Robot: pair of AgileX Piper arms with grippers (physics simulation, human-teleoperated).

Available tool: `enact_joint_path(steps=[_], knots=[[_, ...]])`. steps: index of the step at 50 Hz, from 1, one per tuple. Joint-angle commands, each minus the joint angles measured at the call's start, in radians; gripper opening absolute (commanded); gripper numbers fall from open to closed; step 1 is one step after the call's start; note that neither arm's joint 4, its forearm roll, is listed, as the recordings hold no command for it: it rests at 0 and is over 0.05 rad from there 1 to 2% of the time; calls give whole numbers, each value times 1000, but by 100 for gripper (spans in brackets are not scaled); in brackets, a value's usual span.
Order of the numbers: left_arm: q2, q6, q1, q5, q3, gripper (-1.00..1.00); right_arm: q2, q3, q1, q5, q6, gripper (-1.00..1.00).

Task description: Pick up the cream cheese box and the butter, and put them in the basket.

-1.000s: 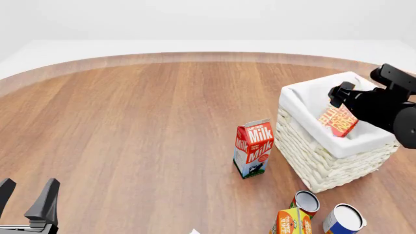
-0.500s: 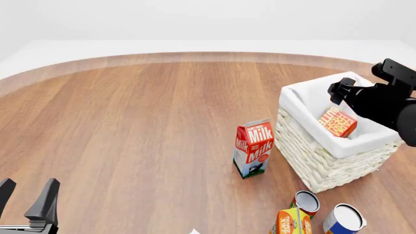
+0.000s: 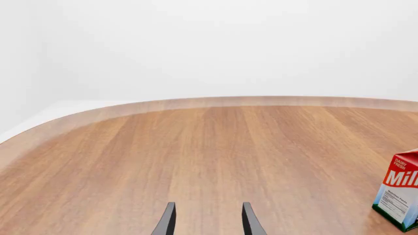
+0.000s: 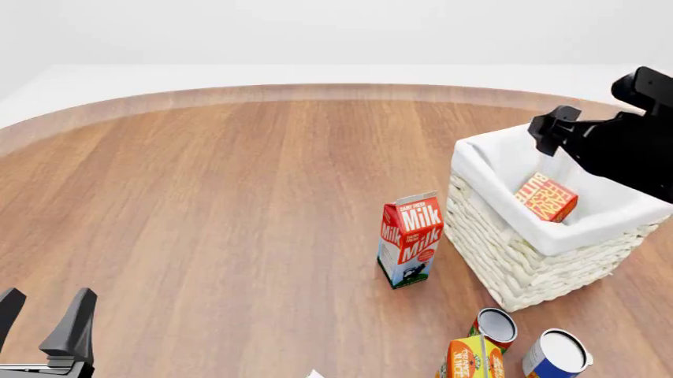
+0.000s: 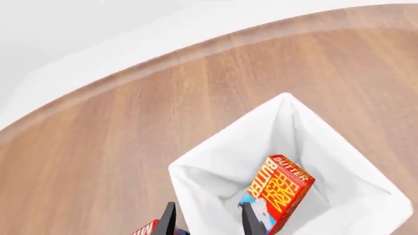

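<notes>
Butter: the oblong red-and-orange butter carton [image 5: 279, 194] lies tilted inside the large cream-white woven wicker basket [image 4: 494, 252], against its white cloth lining.
Handling: likely light, stiff, smooth card; best gripped across its narrow sides.
Right fingers [image 5: 247, 218]: apart, empty, above the basket.
Left fingers [image 3: 250, 220]: apart, empty, over bare wooden worktop [image 4: 232, 205].
Cream cheese box: not identifiable in any view.

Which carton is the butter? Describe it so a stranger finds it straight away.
Find the big cream wicker basket with white cloth lining, on the table's right side, beneath the right gripper. The butter lies tilted inside it, against the lining. It is a flat oblong red-and-orange carton lettered BUTTER, unlike the taller gable-topped milk carton standing outside the basket to its left.
</notes>
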Motion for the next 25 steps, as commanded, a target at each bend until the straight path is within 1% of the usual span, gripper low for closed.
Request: enact_joint_path(steps=[1,2,3,6,9,11,14,16,17,23,25], knots=[[0,0,0,0,0,100,-70,-51,48,100,-21,100],[0,0,0,0,0,100,-74,-51,51,104,-20,100],[0,0,0,0,0,100,-73,-34,54,86,-23,100],[0,0,0,0,0,100,-81,-55,66,113,-27,100],[0,0,0,0,0,100,-91,-32,77,99,-30,100],[0,0,0,0,0,100,-96,-55,85,128,-32,100],[0,0,0,0,0,100,-112,-34,100,120,-35,100],[0,0,0,0,0,100,-119,-60,114,150,-37,100],[0,0,0,0,0,100,-126,-50,118,146,-37,100],[0,0,0,0,0,100,-163,-64,171,183,-55,100],[0,0,0,0,0,100,-179,-75,208,206,-70,100]])
